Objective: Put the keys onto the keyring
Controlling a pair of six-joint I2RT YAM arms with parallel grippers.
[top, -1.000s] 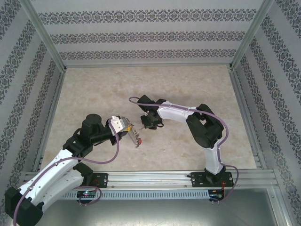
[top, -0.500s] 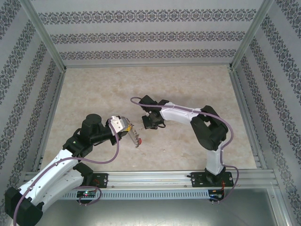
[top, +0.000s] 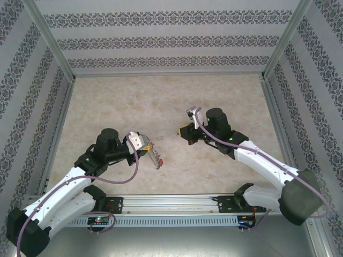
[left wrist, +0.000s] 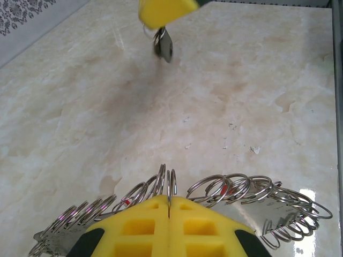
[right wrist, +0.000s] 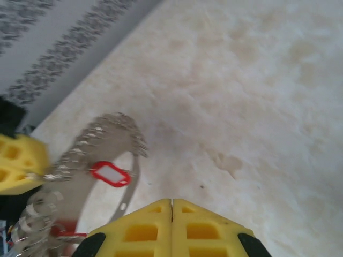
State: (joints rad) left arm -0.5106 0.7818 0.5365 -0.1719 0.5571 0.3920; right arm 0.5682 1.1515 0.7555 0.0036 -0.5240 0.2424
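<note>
Standing on edge between the closed fingers of the left tool (left wrist: 169,210), the keyring (left wrist: 230,190) fans its many small wire loops out to either side. It is held well above the table (left wrist: 80,107), just left of and slightly in front of the middle. A red tag (right wrist: 110,174) hangs inside the ring's curve. Facing the ring across a bare gap, the right tool (top: 184,132) is shut on a small dark key (left wrist: 164,47), which dangles below its yellow tip, clear of the table; the view is too poor to tell which key it is. Open marble-patterned table lies around both tools on all sides. The metal frame rails (top: 53,123) and patterned walls (top: 171,43) stand well apart from them.
</note>
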